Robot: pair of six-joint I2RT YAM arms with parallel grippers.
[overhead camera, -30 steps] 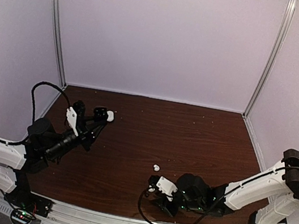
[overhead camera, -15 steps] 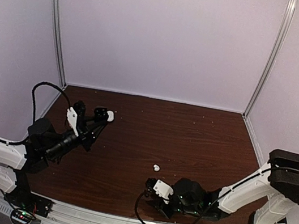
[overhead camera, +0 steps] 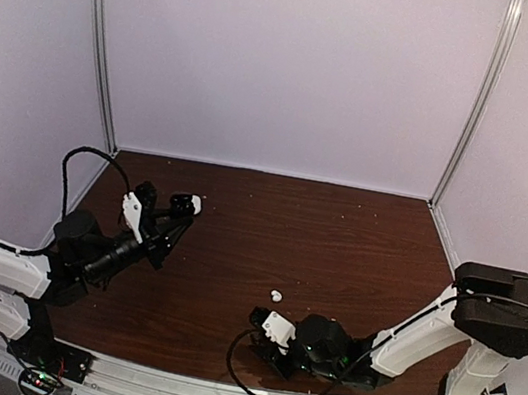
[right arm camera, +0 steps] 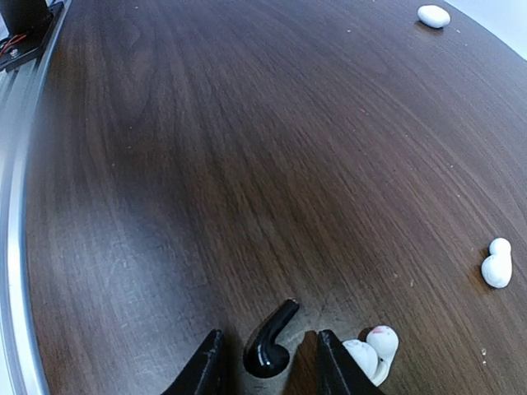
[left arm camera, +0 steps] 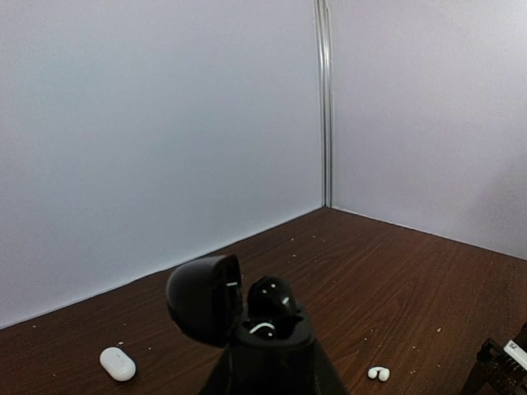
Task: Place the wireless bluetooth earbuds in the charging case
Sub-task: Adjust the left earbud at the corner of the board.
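My left gripper [left arm camera: 268, 366] is shut on a black charging case [left arm camera: 268, 336] and holds it above the table with its lid [left arm camera: 204, 298] swung open. One black earbud [left arm camera: 272, 298] sits in it. In the top view the left gripper [overhead camera: 176, 209] is at the back left. My right gripper [right arm camera: 268, 333] is open, low over the table near the front edge, and a loose black earbud [right arm camera: 265, 355] lies flat between its fingers [right arm camera: 206, 366] with a gap on each side. A white earbud [right arm camera: 370, 350] lies just outside the right finger. Another white earbud [right arm camera: 496, 265] lies farther right [overhead camera: 276, 295].
A shut white case [left arm camera: 117, 363] lies on the wooden table [overhead camera: 336, 250] near the left gripper, also in the right wrist view as the white case [right arm camera: 433, 16] far off. Walls close the back and sides. A metal rail [right arm camera: 20, 164] runs along the table's front edge.
The right arm has folded lower and its gripper has slid a little left along the front of the table. The left arm has shifted slightly with the case still held.
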